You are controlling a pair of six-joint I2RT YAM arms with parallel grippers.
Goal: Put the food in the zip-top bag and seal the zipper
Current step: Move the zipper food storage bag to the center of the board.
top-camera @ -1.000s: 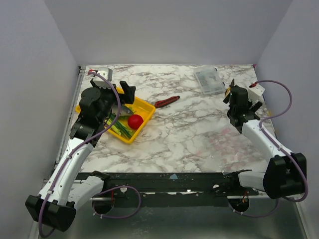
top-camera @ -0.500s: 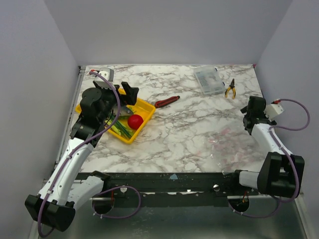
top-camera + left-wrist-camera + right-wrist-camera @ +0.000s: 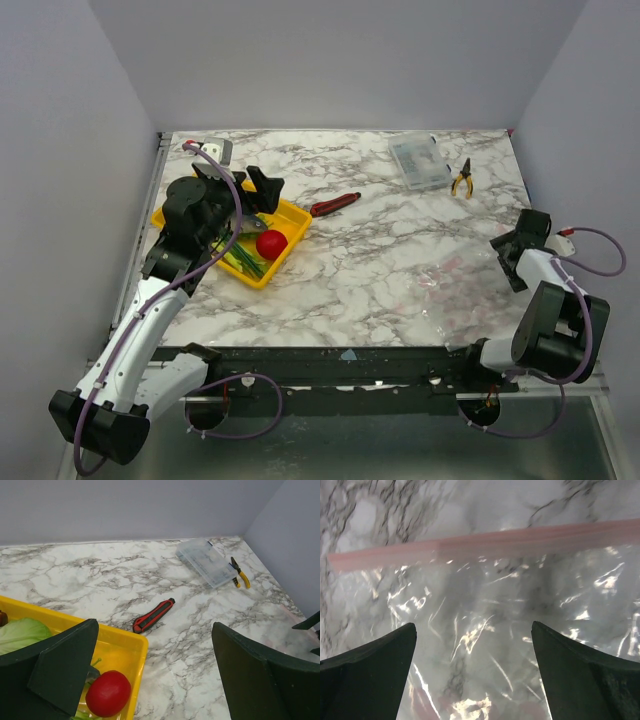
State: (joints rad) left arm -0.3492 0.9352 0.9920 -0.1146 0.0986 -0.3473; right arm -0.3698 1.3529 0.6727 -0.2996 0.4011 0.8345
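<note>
The red tomato (image 3: 271,244) and green stalks (image 3: 240,258) lie in the yellow tray (image 3: 297,215). My left gripper (image 3: 255,190) hovers open and empty over the tray's far side. In the left wrist view the tomato (image 3: 107,693) sits just right of the left finger of the open left gripper (image 3: 156,630). The clear zip-top bag (image 3: 452,283) lies flat on the table at the near right. My right gripper (image 3: 506,262) is open just above it. In the right wrist view the bag (image 3: 485,605) fills the space between the fingers of the right gripper (image 3: 473,626), with the pinkish zipper (image 3: 485,545) beyond the tips. The fish is partly visible in the tray; eggplant and chili are not visible.
A red-handled tool (image 3: 335,204) lies right of the tray. A clear compartment box (image 3: 420,162) and yellow-handled pliers (image 3: 462,180) lie at the back right. A green cabbage (image 3: 20,635) sits in the tray. Walls close in the left, back and right sides.
My right arm has swung from the back right, where the pliers now lie on the table, to the near right, low over the bag. My left gripper has shifted slightly right.
</note>
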